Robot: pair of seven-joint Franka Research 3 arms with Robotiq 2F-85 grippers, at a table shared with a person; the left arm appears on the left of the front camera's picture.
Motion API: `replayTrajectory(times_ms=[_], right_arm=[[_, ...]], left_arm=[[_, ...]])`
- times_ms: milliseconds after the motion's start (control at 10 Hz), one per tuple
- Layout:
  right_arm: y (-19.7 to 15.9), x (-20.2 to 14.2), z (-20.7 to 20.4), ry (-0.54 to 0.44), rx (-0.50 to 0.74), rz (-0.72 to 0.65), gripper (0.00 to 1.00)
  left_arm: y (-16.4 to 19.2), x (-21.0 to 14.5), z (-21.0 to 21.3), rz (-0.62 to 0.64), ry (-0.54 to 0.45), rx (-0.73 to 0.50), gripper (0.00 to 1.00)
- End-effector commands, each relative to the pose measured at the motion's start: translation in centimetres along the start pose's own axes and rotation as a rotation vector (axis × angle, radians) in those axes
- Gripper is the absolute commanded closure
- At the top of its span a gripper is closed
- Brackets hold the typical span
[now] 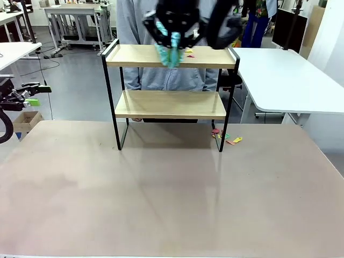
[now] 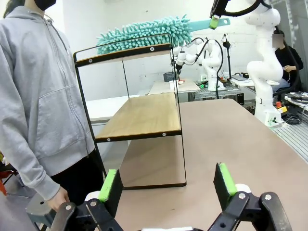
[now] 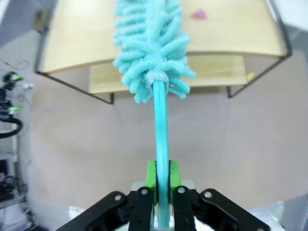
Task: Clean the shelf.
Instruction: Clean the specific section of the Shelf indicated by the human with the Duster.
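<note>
The shelf (image 1: 166, 56) stands at the table's far middle, with two wooden boards in a black frame. My right gripper (image 3: 162, 179) is shut on the handle of a teal fluffy duster (image 3: 151, 43). It hovers blurred in front of the shelf, higher than the top board (image 1: 174, 33), with the duster head (image 1: 169, 54) lying on that board. Small coloured scraps (image 1: 189, 52) lie on the top board beside the duster; one of them is a pink scrap (image 3: 199, 14). My left gripper (image 2: 167, 185) is open and holds nothing. It stays off the table's left edge (image 1: 31, 95), pointing at the shelf (image 2: 139, 115) from the side.
A person in a grey hoodie (image 2: 38, 96) stands right behind the shelf. More coloured scraps (image 1: 226, 137) lie on the table by the shelf's right front leg. A white table (image 1: 290, 80) stands at the back right.
</note>
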State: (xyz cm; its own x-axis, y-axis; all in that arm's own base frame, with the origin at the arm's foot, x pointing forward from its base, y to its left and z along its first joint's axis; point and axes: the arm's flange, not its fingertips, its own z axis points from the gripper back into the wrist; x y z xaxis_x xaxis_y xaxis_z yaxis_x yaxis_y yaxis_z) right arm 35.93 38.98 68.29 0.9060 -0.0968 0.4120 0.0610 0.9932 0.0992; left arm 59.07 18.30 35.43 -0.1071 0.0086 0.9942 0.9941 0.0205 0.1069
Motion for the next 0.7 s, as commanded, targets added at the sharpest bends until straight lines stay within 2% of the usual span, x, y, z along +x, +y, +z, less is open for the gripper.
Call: replayTrajectory(times_ms=[0, 300, 500, 600], right_arm=[[-6.7, -1.8, -0.3, 0.028, -0.014, -0.020, 0.87], [-12.6, -2.5, -0.1, 0.038, -0.107, -0.068, 0.87], [-14.2, -3.0, 1.0, -0.022, -0.167, -0.110, 0.87], [-14.3, -2.9, 2.1, -0.086, -0.169, -0.116, 0.87]], left_arm=[[-0.2, 0.2, -0.1, -0.012, 0.007, -0.004, 0.00], [-0.2, 0.2, -0.1, -0.012, 0.007, -0.004, 0.00], [-0.2, 0.2, -0.1, -0.012, 0.007, -0.004, 0.00], [-0.2, 0.2, -0.1, -0.012, 0.007, -0.004, 0.00]])
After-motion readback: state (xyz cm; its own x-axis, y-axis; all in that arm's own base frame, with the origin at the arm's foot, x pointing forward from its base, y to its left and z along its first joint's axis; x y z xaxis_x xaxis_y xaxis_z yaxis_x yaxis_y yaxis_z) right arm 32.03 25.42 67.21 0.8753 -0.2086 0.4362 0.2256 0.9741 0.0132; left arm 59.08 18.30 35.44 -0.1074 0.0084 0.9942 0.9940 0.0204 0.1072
